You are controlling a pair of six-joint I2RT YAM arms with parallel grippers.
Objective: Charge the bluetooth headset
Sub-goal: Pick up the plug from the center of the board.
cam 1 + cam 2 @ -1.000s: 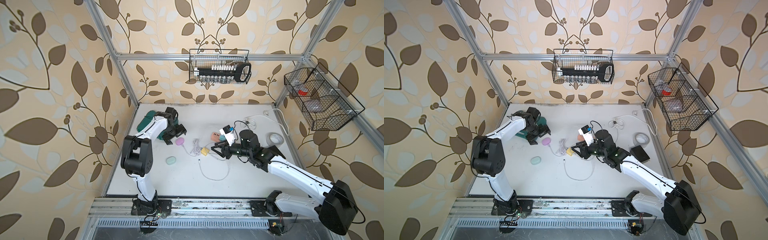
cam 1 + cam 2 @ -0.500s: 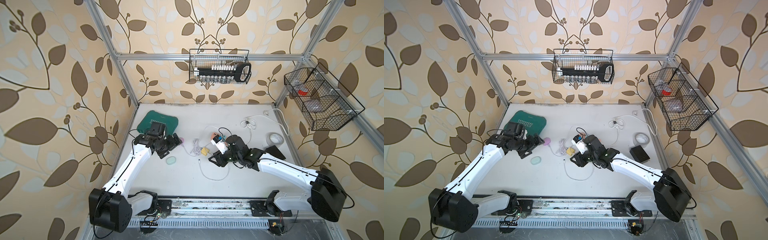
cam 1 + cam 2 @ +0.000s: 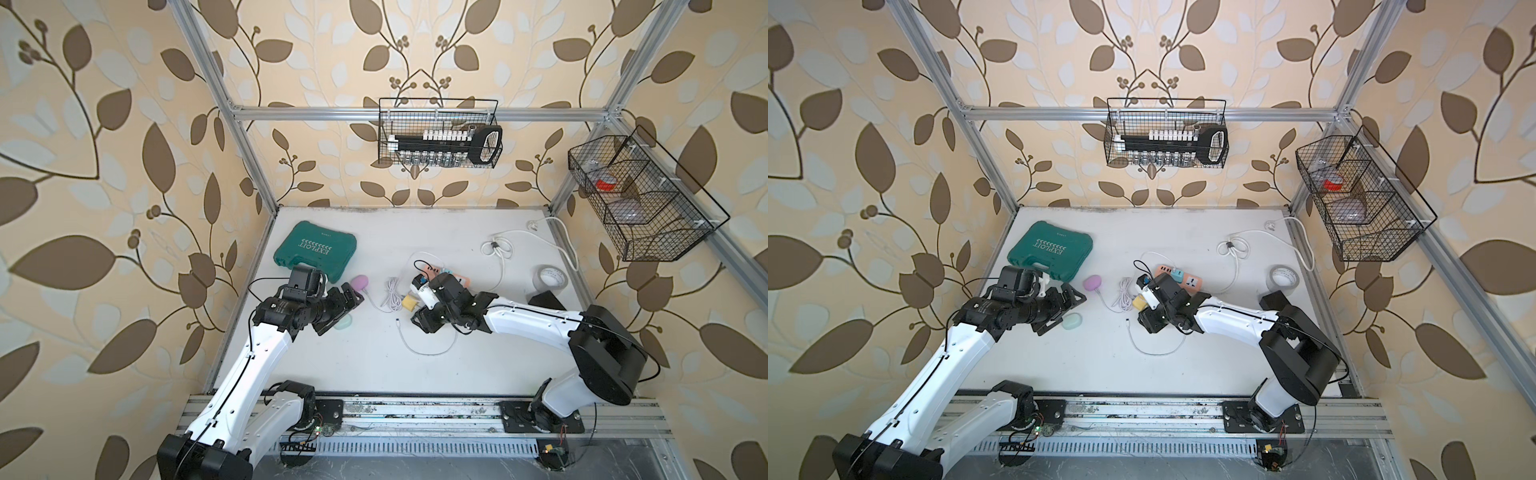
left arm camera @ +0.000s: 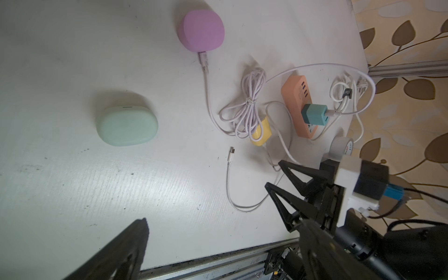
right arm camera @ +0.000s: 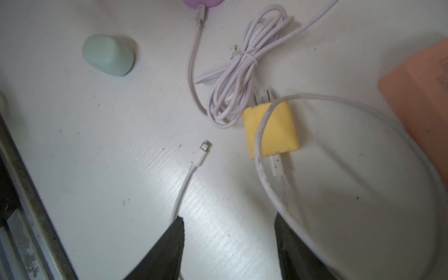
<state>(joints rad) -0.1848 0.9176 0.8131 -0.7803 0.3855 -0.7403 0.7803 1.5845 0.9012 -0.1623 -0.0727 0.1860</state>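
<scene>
**Top views.** The left gripper (image 3: 343, 312) stands with its jaws spread wide, well above the mint-green headset case (image 3: 348, 323) and partly hiding it. The case lies on the white tabletop (image 3: 374, 374), in front of the green tool case (image 3: 316, 253). The purple case (image 3: 360, 283) lies near it, with a bundled lilac cable (image 3: 392, 294) plugged into it. The right gripper (image 3: 1147, 325) sits low over the table centre, beside the yellow charger block (image 3: 1139, 302) and at the loop of the white charging cable (image 3: 1156, 351). Its jaw gap cannot be read in these views. The orange power strip (image 3: 1192, 282) lies behind it. A tape roll (image 3: 1283, 277) sits well apart, near the right edge.

**Left wrist view.** The headset case lies flat and free — nothing touches it. Both left fingers show at the frame edge, apart from the case. The cable's free connector (image 4: 232, 150) rests on bare table between the case and the charger block. The right gripper's jaws stand apart and empty.

**Right wrist view.** The two fingers (image 5: 169, 247) stand apart with only bare table between them. The charging cable runs out from beside one fingertip to the free connector, which is plugged into nothing. The charger block lies flat, prongs toward the lilac bundle, and a second white cable crosses it. The headset case lies well apart from the connector.
</scene>
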